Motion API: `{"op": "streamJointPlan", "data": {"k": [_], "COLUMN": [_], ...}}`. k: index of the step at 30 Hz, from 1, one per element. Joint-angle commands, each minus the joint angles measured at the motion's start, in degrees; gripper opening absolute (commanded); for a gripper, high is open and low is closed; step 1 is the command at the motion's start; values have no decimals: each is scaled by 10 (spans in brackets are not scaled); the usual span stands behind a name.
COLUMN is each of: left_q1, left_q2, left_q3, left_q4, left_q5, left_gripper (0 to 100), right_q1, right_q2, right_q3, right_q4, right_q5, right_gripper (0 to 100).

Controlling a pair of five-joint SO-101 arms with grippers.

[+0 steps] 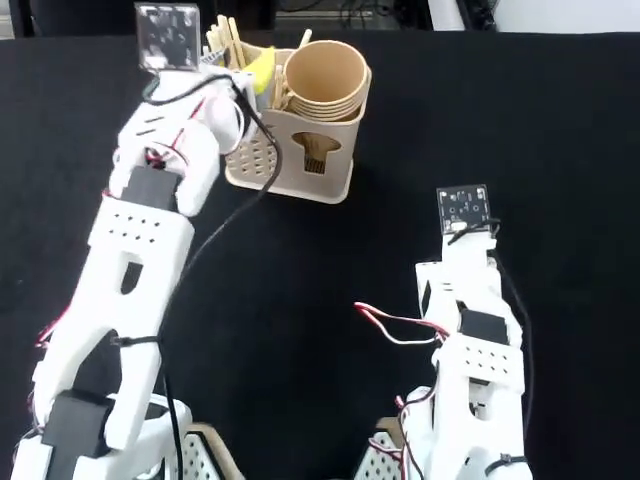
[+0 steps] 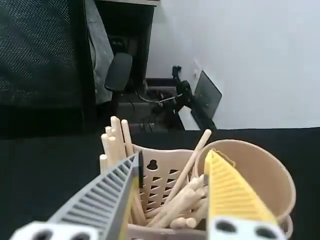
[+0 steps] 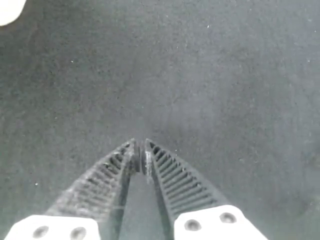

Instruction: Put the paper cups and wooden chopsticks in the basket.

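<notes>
While left gripper (image 2: 172,156) hangs wide and empty over basket (image 1: 300,165), wooden chopsticks (image 2: 180,200) stand in one compartment, paper cups (image 1: 325,75) stacked in other. Lift straight up: finger snagging leaning stick could drag it out or tip basket. Right gripper (image 3: 140,147) pinched together, empty, above table (image 1: 500,120).

Blocked at upper centre of the high view by the basket (image 1: 300,175), packed with stacked paper cups (image 1: 325,75) on its right and upright chopsticks (image 1: 228,42) on its left, and by the left arm (image 1: 150,210) slanting up the left side, left gripper (image 2: 173,159) spread over the chopsticks. Open to pass over the black table (image 1: 570,140) at right and between basket and right arm (image 1: 470,300) at lower right.
</notes>
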Motion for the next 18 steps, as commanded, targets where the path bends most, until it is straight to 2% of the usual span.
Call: {"op": "streamJointPlan", "data": {"k": [1, 5, 10, 13, 18], "left_q1": [-5, -6, -31, -44, -44], "left_q2": [-11, -45, -164, -244, -392], "left_q3": [-109, -177, -144, -28, 255], "left_q4": [87, 179, 230, 227, 174], "left_q5": [16, 18, 17, 7, -136], "left_gripper": [221, 215, 132, 68, 30], "right_q1": [4, 4, 4, -5, -41], "right_q2": [-6, -6, -6, -6, -6], "right_q3": [-14, -13, -13, -13, 2], "right_q4": [-12, -12, -12, -12, -13], "right_q5": [1, 1, -2, -4, -4], "right_gripper": [25, 25, 28, 29, 29]}}
